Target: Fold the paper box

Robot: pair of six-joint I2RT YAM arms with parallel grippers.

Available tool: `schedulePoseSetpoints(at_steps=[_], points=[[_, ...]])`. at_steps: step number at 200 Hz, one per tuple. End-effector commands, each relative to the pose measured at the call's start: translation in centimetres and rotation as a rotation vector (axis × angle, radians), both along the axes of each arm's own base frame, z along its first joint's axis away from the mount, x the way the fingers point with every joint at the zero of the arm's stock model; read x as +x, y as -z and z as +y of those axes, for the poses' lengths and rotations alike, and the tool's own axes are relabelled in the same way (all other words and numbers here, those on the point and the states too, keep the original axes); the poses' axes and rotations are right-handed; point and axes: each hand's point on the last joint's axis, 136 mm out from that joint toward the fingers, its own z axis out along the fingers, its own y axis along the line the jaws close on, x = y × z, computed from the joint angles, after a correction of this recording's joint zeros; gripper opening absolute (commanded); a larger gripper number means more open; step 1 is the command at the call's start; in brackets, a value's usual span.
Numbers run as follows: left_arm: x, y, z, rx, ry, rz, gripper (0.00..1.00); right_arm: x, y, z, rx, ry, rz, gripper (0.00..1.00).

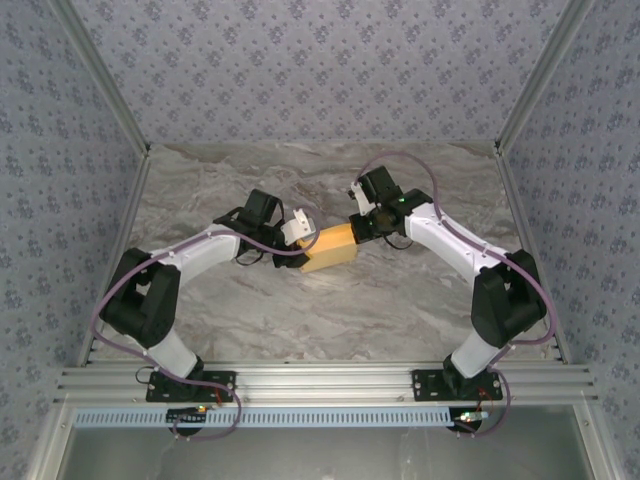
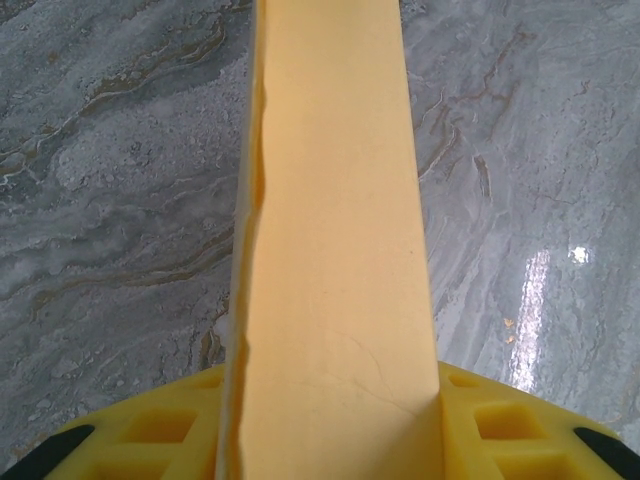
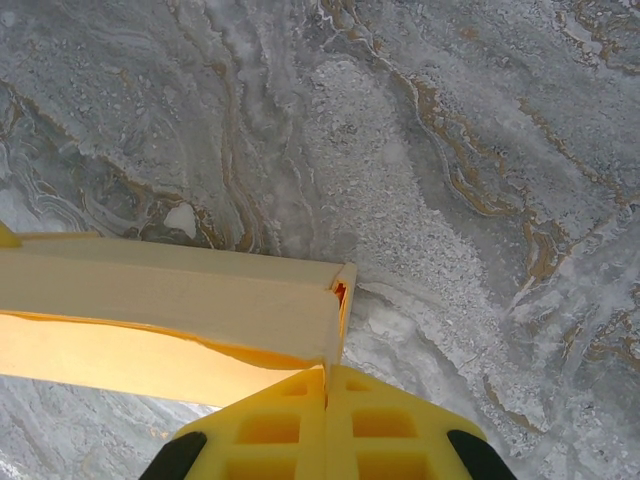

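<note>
The paper box [image 1: 330, 248] is a yellow-orange cardboard piece held between both arms near the middle of the table. My left gripper [image 1: 303, 232] clamps its left end; in the left wrist view the box [image 2: 335, 250] runs straight up from between the yellow fingers [image 2: 150, 430], which press on its two sides. My right gripper [image 1: 358, 228] holds the right end. In the right wrist view the box [image 3: 170, 305] stretches to the left and the two yellow fingers [image 3: 390, 430] stand pressed together on a thin edge of cardboard at its corner.
The marble table [image 1: 320, 310] lies bare around the box. Patterned walls [image 1: 320, 70] close in the back and both sides, and an aluminium rail [image 1: 320, 380] runs along the near edge by the arm bases.
</note>
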Motion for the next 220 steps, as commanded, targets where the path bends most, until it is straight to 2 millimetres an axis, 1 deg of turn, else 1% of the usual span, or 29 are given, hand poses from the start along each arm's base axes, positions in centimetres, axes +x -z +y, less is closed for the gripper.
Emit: schedulePoseSetpoints(at_steps=[1, 29, 37, 82, 100, 151, 153, 155, 179, 200, 220], points=[[0.5, 1.3, 0.9, 0.067, -0.044, 0.027, 0.35, -0.3, -0.1, 0.7, 0.041, 0.009, 0.008, 0.03], [0.5, 1.3, 0.8, 0.066, -0.047, 0.029, 0.35, -0.8, 0.7, 0.2, 0.028, 0.020, 0.026, 0.03], [0.5, 1.3, 0.8, 0.067, -0.048, 0.031, 0.35, -0.4, 0.6, 0.4, 0.039, 0.022, 0.007, 0.03], [0.5, 1.3, 0.9, 0.072, -0.051, 0.031, 0.36, -0.8, 1.5, -0.3, 0.006, 0.016, -0.001, 0.02], [0.5, 1.3, 1.0, 0.074, -0.052, 0.031, 0.36, -0.8, 1.3, -0.5, -0.008, 0.011, -0.019, 0.02], [0.7, 1.3, 1.0, 0.072, -0.058, 0.037, 0.36, -0.7, 0.5, -0.5, -0.032, -0.031, -0.068, 0.02], [0.7, 1.4, 1.0, 0.072, -0.059, 0.040, 0.36, -1.2, 1.4, -0.8, -0.046, -0.032, -0.048, 0.02], [0.7, 1.4, 1.0, 0.071, -0.058, 0.040, 0.36, -1.4, 1.7, -0.8, -0.049, -0.036, -0.044, 0.02], [0.7, 1.3, 1.0, 0.070, -0.066, 0.046, 0.36, -1.6, 2.2, -1.0, -0.061, -0.033, -0.048, 0.02], [0.8, 1.1, 1.0, 0.064, -0.071, 0.049, 0.38, -1.8, 2.1, -1.1, -0.059, -0.027, -0.063, 0.01], [0.9, 0.7, 0.8, 0.054, -0.072, 0.048, 0.41, -1.8, 1.5, -1.1, -0.052, -0.023, -0.079, 0.01]])
